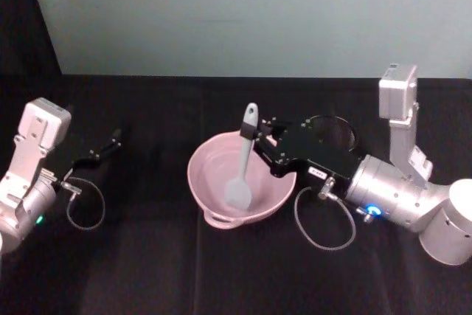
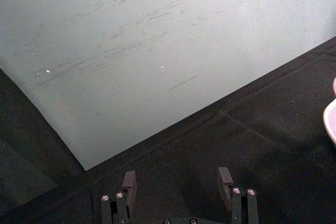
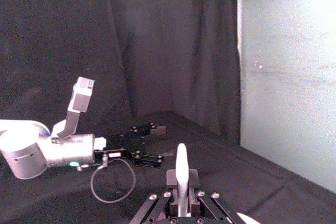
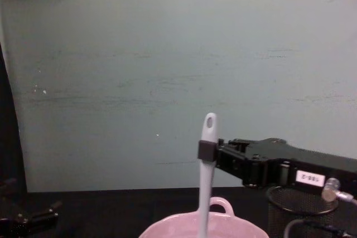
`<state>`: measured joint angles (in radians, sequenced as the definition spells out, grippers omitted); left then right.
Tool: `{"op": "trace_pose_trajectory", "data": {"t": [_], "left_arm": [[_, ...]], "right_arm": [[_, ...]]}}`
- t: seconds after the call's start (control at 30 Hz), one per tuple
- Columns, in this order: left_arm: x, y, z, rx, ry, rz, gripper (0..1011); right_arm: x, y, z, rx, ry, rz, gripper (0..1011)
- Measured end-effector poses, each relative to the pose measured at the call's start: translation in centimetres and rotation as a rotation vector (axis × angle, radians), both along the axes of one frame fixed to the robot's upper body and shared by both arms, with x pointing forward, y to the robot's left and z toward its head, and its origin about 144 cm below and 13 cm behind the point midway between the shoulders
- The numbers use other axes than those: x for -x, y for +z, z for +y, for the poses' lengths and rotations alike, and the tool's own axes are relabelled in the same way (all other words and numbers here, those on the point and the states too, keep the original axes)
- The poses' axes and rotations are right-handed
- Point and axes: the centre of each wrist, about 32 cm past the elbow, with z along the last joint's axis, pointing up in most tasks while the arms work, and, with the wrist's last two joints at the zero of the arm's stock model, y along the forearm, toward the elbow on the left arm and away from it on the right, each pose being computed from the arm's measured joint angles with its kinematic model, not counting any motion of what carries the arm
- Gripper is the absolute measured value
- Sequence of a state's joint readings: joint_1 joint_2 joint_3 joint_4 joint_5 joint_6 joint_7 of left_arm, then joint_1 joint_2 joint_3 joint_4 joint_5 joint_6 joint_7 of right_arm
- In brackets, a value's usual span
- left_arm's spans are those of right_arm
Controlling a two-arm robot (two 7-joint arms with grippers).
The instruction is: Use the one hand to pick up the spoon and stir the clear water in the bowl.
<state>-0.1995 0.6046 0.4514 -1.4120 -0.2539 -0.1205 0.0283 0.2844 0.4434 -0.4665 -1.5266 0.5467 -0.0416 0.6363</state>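
— White plastic long-handled spoon (image 1: 242, 167)?
— Upright, head down in the pale pink ceramic bowl (image 1: 209, 169), handle pinched by the black right gripper (image 1: 257, 136).
— Left gripper (image 2: 177, 181)?
— Parked left, fingers apart.

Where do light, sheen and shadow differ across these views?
Head view: black tablecloth swallows shadows; the bowl shows a pale sheen inside. Chest view: the spoon in the right end effector stands bright against the evenly lit wall. Right wrist view: dark drapes leave the left end effector dim.
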Motion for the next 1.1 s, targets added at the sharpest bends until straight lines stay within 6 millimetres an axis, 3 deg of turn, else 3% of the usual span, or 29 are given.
{"op": "trace_pose_trajectory", "data": {"t": [0.3,0.57,0.83,1.1], "left_arm": [[0.0,0.0,0.0,0.000,0.000,0.000,1011],[0.0,0.0,0.0,0.000,0.000,0.000,1011],[0.0,0.0,0.0,0.000,0.000,0.000,1011],[0.0,0.0,0.0,0.000,0.000,0.000,1011]], "right_arm": [[-1.5,-0.8,2.1,-0.003,-0.006,0.037,114],[-3.2,-1.5,3.5,-0.008,-0.122,-0.031,114],[-4.0,-1.7,2.8,0.020,-0.225,-0.107,114],[-3.1,-0.7,0.5,0.068,-0.248,-0.126,114]]}}
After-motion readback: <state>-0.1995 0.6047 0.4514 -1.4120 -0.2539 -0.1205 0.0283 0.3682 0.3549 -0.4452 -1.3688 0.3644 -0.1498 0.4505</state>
